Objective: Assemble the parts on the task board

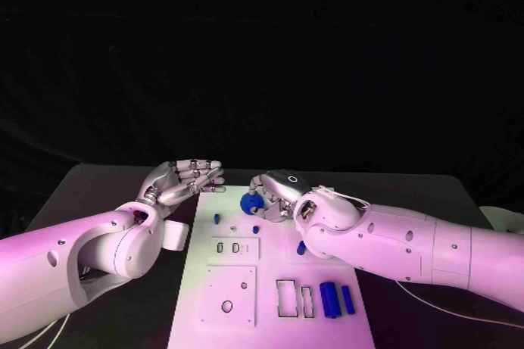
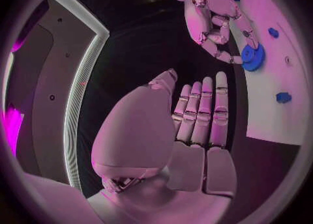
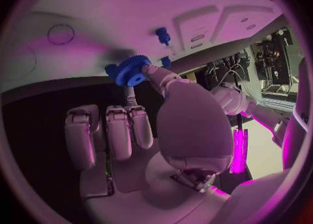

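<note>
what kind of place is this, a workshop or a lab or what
Most likely a robotics lab test bench. A flat white task board with cut-out slots and small blue parts lies on a black table against black backdrop, and the silver right hand holds a round blue toothed gear over it.

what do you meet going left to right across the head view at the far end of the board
left hand → small blue peg on the task board → blue gear, held by the right hand
</note>
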